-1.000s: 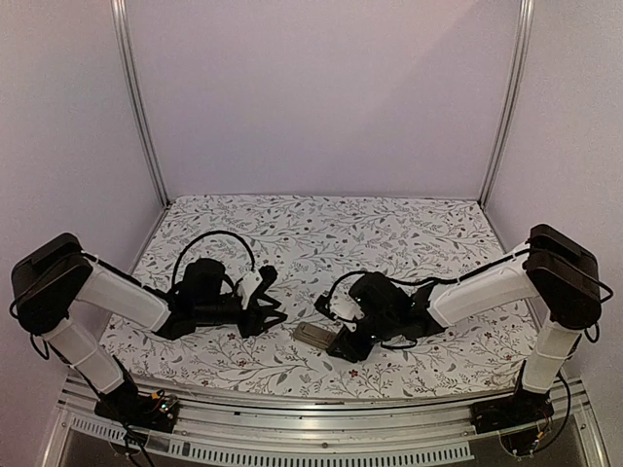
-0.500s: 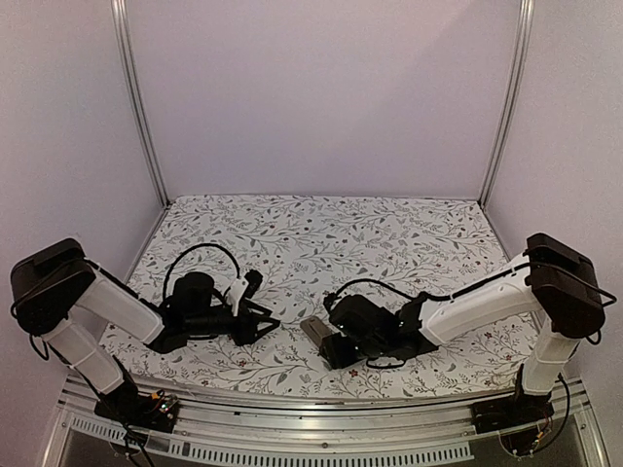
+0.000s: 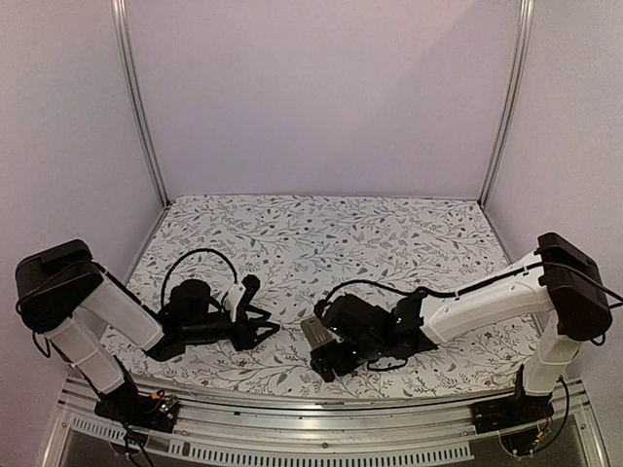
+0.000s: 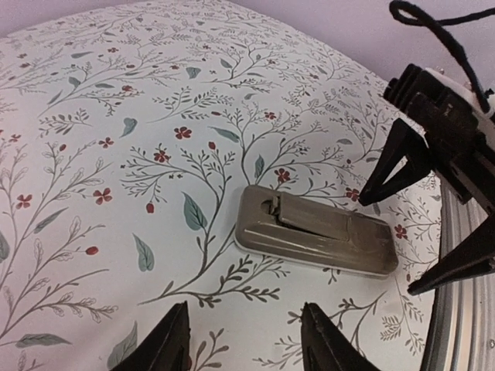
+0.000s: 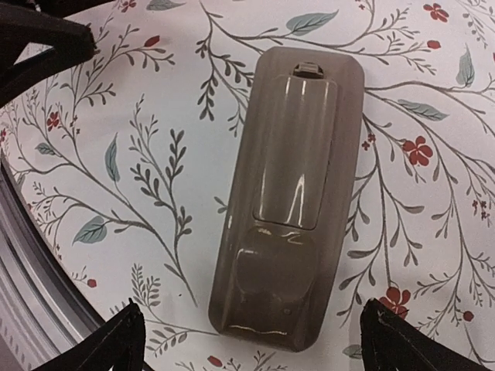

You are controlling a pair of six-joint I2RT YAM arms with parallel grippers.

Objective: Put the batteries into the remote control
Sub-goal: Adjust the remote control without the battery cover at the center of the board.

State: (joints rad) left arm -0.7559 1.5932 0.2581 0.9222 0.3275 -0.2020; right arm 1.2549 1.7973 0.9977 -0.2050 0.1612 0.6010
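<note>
The remote control (image 3: 313,332) lies flat on the floral cloth with its greyish back up and the battery cover closed (image 5: 290,185). My right gripper (image 5: 251,325) is open, its fingertips wide apart on either side of the remote's near end and not touching it. My left gripper (image 4: 244,328) is open and empty, low over the cloth, a short way from the remote's long side (image 4: 313,232). From the left wrist view the right gripper's black fingers (image 4: 402,158) stand at the remote's right end. The batteries are out of view.
The table's metal front rail (image 3: 311,413) runs close in front of the right gripper and shows in the right wrist view (image 5: 19,301). The floral cloth (image 3: 321,233) stretches back to the enclosure walls. A left finger tip (image 5: 46,39) pokes into the right wrist view.
My right gripper has opened wide and let go of the remote, which now rests on the cloth. The right arm shifted slightly nearer. The left gripper dropped lower and opened a little.
</note>
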